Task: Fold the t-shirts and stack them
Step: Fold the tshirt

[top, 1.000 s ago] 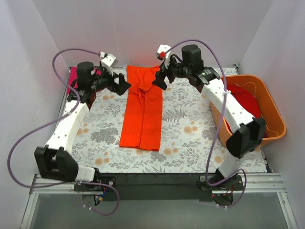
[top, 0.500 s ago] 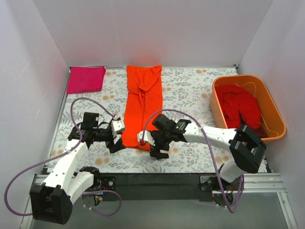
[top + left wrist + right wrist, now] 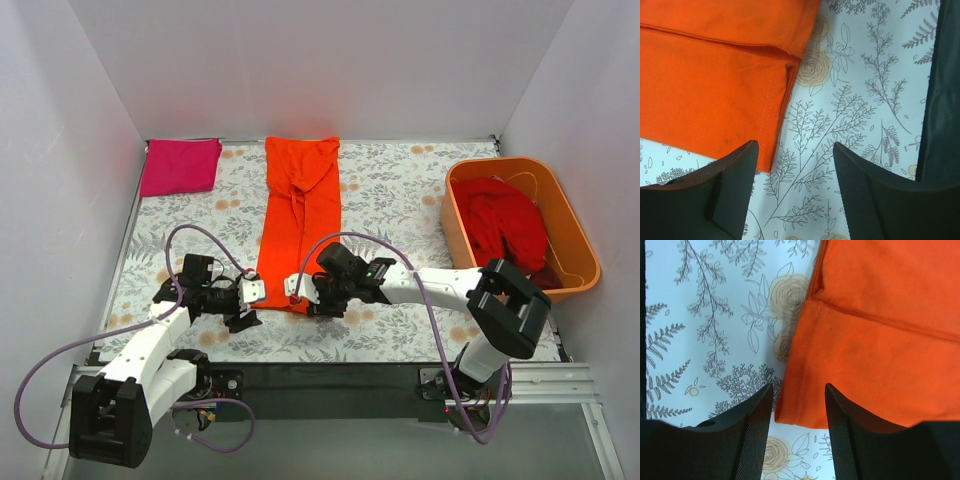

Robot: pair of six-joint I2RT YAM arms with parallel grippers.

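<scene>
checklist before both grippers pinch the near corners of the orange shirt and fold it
1. Left gripper at orange t-shirt near left corner: ok.
2. Right gripper at its near right corner: ok.
3. Both jaws open, cloth edge between them: ok.
4. Shirt lies flat in a long strip: ok.
5. Magenta t-shirt apart from the fold path: ok.
6. Grip low enough to catch every layer: cannot tell.

Floral table carries orange shirt, pink shirt, tub.
</scene>
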